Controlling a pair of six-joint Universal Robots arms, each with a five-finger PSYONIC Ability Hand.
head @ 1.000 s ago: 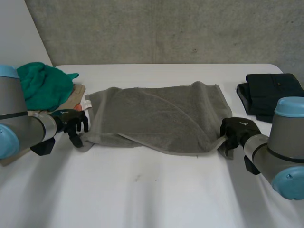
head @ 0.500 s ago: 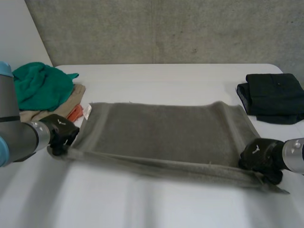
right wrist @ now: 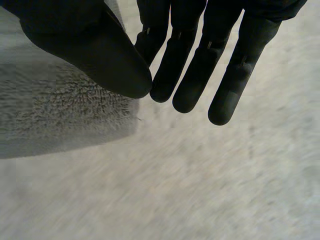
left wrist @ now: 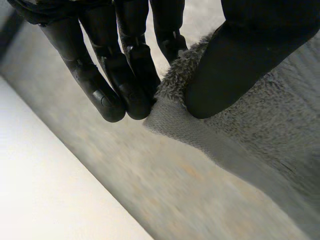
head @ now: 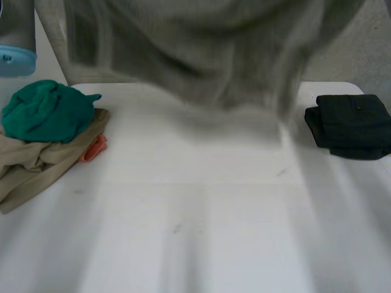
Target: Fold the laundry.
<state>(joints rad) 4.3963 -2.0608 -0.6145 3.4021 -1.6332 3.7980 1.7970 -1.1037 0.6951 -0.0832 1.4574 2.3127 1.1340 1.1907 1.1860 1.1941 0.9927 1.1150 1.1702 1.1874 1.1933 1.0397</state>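
Towel point(head: 201, 55), grey and fluffy, is hanging in the air above the far half of the white table point(head: 201, 244), spreading across the head view from about ten o'clock to two o'clock and sagging lowest near twelve. The left hand point(left wrist: 240, 55) is pinching one corner of it, the thumb pressing the pile against the fingertips point(left wrist: 132, 97), with the cloth trailing away beneath the palm. The right hand point(right wrist: 85, 45) is pinching another corner, its thumb squeezing the nap against the nearest finger while the other fingers point(right wrist: 230, 90) are reaching straight past the edge. On the table, a green cloth point(head: 46, 113) is sitting at nine o'clock on top of a beige garment point(head: 36, 162), an orange scrap point(head: 95, 148) is peeking out beside them, and a folded black garment point(head: 351, 125) is lying at three o'clock.
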